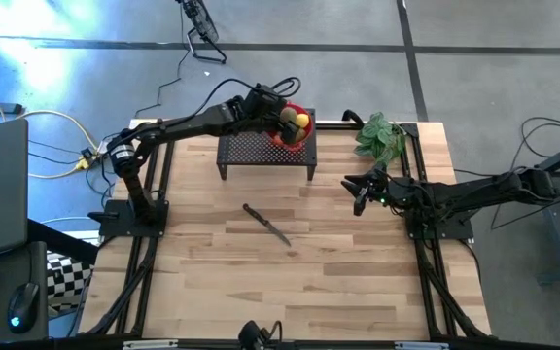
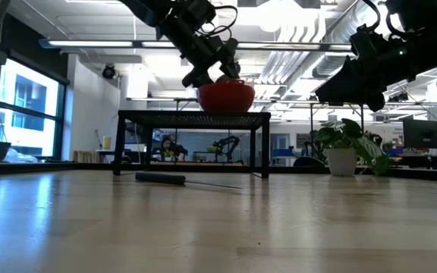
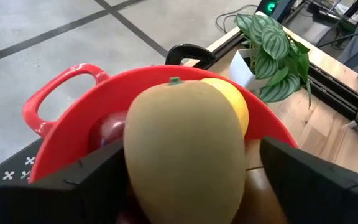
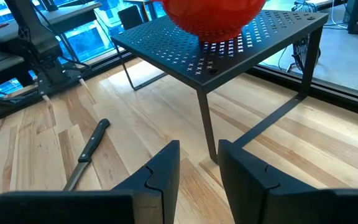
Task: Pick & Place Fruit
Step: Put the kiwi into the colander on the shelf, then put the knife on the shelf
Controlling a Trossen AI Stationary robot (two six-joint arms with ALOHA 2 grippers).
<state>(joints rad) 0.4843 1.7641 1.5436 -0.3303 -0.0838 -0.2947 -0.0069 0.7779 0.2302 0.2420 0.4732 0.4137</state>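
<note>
A red bowl with loop handles (image 1: 281, 140) (image 3: 73, 112) stands on a black perforated stand (image 1: 251, 148) (image 2: 192, 117) at the table's far edge. In it lie a yellow lemon (image 1: 302, 122) (image 3: 236, 102) and a dark red fruit (image 3: 107, 130). My left gripper (image 1: 282, 115) (image 3: 191, 146) is over the bowl, open around a brown-green kiwi (image 3: 185, 155). My right gripper (image 1: 360, 192) (image 4: 199, 152) hovers over the table's right half, to the right of the stand. Its fingers are slightly apart and hold nothing. My left gripper has the kiwi loose between the two fingers (image 3: 98, 180). The fingers come slanting down from the table's left and lie along the kiwi. The kiwi lies with the other fruit in the bowl, its stem end (image 3: 174, 81) pointing away from the wrist.
A slim dark-handled knife (image 1: 265, 224) (image 4: 89, 149) lies flat on the wood near the table's middle, in front of the stand. A potted leafy plant (image 1: 382, 136) (image 3: 272, 50) stands at the far right corner. Black frame rails run along the table's sides.
</note>
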